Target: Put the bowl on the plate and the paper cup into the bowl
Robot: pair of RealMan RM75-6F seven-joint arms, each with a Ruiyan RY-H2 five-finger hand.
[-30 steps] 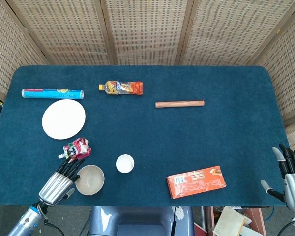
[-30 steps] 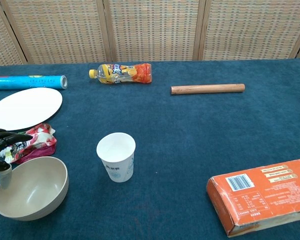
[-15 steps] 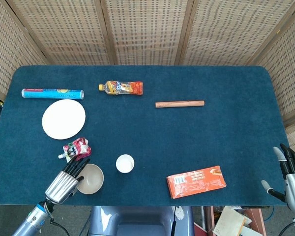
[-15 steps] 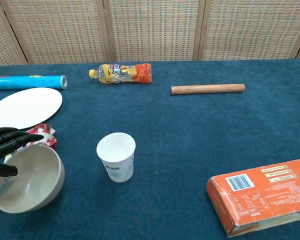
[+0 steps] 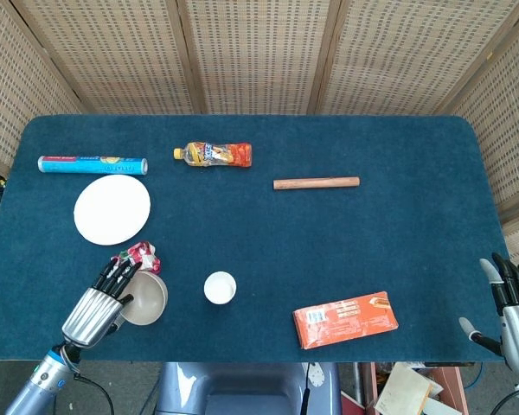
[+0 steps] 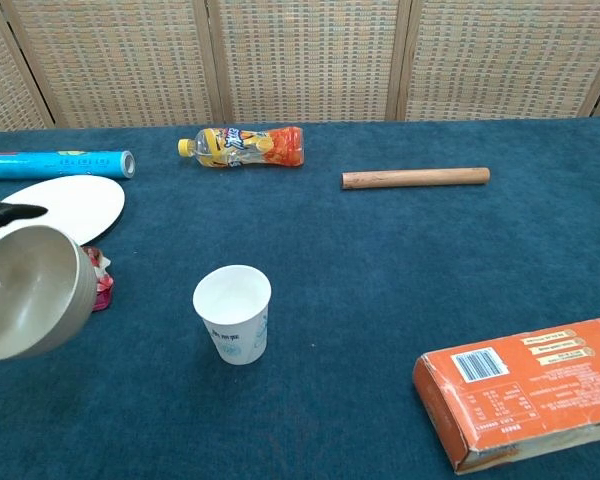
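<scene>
My left hand (image 5: 98, 304) grips the beige bowl (image 5: 147, 297) by its rim and holds it lifted and tilted at the table's front left. In the chest view the bowl (image 6: 28, 292) hangs at the left edge with the hand's fingers (image 6: 5, 213) over its rim. The white plate (image 5: 112, 210) lies behind it; in the chest view the plate (image 6: 60, 205) is just beyond the bowl. The white paper cup (image 5: 220, 287) stands upright to the bowl's right, also the cup (image 6: 232, 312). My right hand (image 5: 513, 309) is open off the table's front right corner.
A red pouch (image 5: 139, 255) lies between bowl and plate. A blue tube (image 5: 92, 162), an orange bottle (image 5: 214, 155) and a wooden rolling pin (image 5: 317, 182) lie further back. An orange box (image 5: 345, 318) sits at the front right.
My left hand has lifted the bowl off the table, tilted it, and carried it back toward the plate. The right hand has stayed in place.
</scene>
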